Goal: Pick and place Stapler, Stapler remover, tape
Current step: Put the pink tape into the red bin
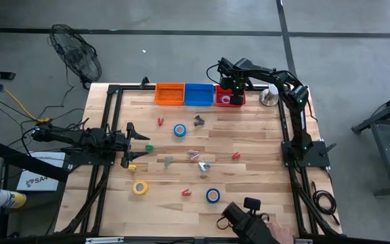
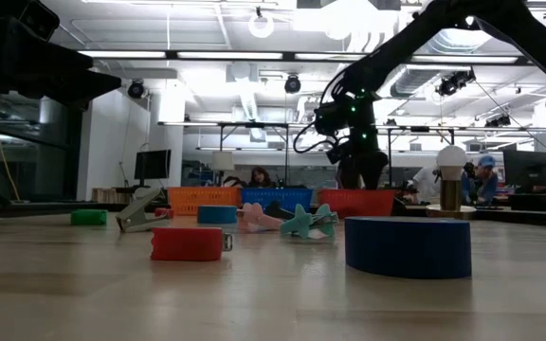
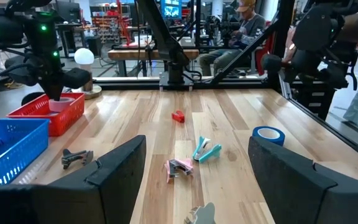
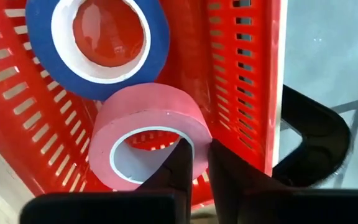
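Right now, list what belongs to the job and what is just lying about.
Job: pink tape roll, pinched by the right gripper at the red basket; blue tape roll in that basket; yellow tape roll; blue roll on the table; red stapler; grey staple remover.
Lying about: white ball on a metal base; fan; left gripper, open, idle.

A robotics lab: a wooden workbench (image 1: 249, 135), framed rigs, monitors and people at desks behind.

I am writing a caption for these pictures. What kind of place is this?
Probably a robotics lab or workshop. A wooden table carries two robot arms and coloured baskets, and behind it stand workbenches with equipment, monitors and seated people.
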